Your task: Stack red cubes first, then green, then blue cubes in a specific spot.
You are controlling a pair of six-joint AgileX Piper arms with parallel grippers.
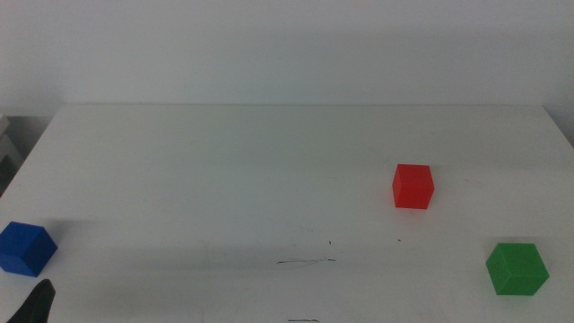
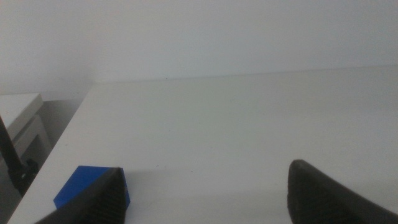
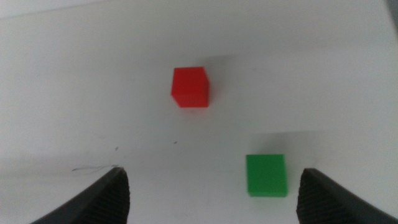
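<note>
The red cube [image 1: 413, 187] sits right of the table's middle and shows in the right wrist view as the red cube [image 3: 190, 87]. The green cube [image 1: 517, 268] rests near the front right corner, between my right gripper's [image 3: 212, 180] open jaws but ahead of them as the green cube [image 3: 266, 175]. The blue cube [image 1: 25, 248] lies at the front left. My left gripper [image 2: 205, 180] is open, and the blue cube [image 2: 87, 186] is partly hidden behind one jaw. The spot is a faint scribbled line [image 1: 305, 262] at front centre, also visible as the line [image 3: 90, 167].
The white table [image 1: 269, 161] ends at a pale wall behind. One dark jaw tip [image 1: 38, 305] of the left gripper shows at the bottom left. A white shelf edge [image 2: 18, 118] stands off the table's left side.
</note>
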